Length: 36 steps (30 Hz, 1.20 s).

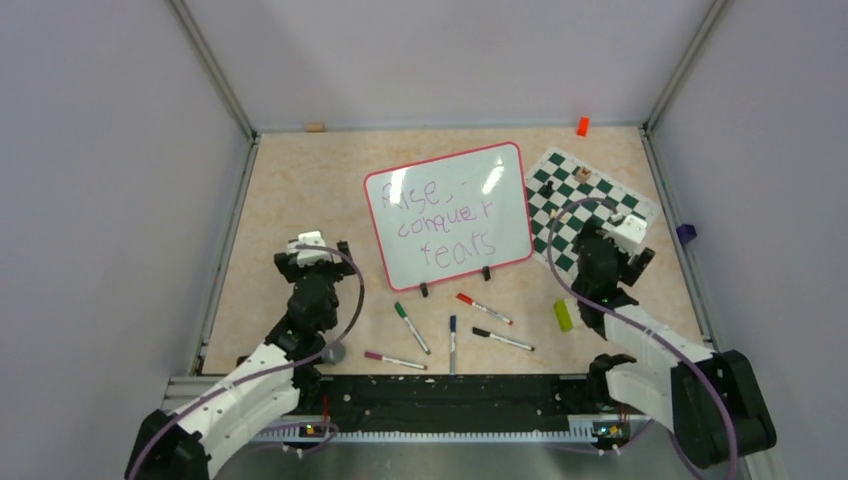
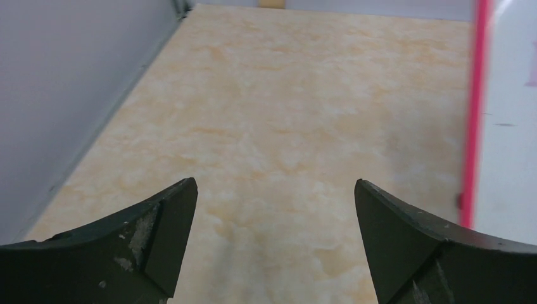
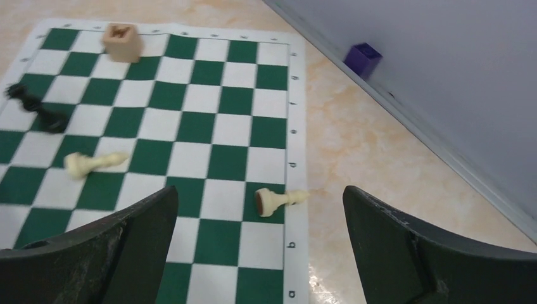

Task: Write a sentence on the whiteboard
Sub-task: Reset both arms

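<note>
The whiteboard (image 1: pixel 450 215) with a red-pink rim stands tilted at mid table on two black feet. The sentence (image 1: pixel 440 218) is in purple, three lines reading "Rise, conquer fears". The board's rim also shows at the right of the left wrist view (image 2: pixel 475 107). My left gripper (image 1: pixel 318 244) is open and empty over bare tabletop left of the board; it also shows in the left wrist view (image 2: pixel 275 190). My right gripper (image 1: pixel 625 232) is open and empty over the chess mat's near edge; it also shows in the right wrist view (image 3: pixel 259 196).
Several markers lie in front of the board: green (image 1: pixel 411 327), red (image 1: pixel 484 308), blue (image 1: pixel 452 343), black (image 1: pixel 502 339), pink (image 1: pixel 394 360). A yellow-green block (image 1: pixel 563 315) lies right of them. The chess mat (image 3: pixel 158 114) holds toppled pieces (image 3: pixel 278 199) and a wooden cube (image 3: pixel 122 42).
</note>
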Available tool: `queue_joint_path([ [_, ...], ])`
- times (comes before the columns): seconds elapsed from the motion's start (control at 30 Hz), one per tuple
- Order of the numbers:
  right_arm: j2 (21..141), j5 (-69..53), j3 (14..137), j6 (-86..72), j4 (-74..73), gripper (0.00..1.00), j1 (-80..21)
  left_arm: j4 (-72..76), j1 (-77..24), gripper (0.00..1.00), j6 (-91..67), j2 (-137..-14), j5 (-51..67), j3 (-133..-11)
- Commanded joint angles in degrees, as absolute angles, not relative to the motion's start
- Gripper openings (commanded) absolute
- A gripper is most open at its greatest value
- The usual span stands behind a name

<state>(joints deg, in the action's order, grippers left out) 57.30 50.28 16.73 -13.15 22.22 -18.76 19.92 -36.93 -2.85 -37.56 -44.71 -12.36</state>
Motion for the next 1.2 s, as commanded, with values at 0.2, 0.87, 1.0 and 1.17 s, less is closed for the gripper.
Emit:
queue_joint_path([
  [0.2,70.16,30.95,8.64,-1.83,60.16,0.99,-11.38,58.68,-16.79,0.99,5.41,-52.32,-30.88,1.77],
  [0.87,84.07,22.06,7.38,2.04,77.42,0.99,-8.49,60.80,-2.24,0.99,-3.29,-83.70,-21.01,-17.03],
  [1.0,83.71,20.18,10.05,-1.26,71.20,0.99,-5.78,61.22,-2.20,0.99,-3.17,-83.67,-20.98,-16.87],
  [1.17,83.76,18.87,10.25,-1.77,70.79,0.99,-4.87,61.41,-2.20,0.99,-3.20,-83.54,-20.93,-16.70],
])
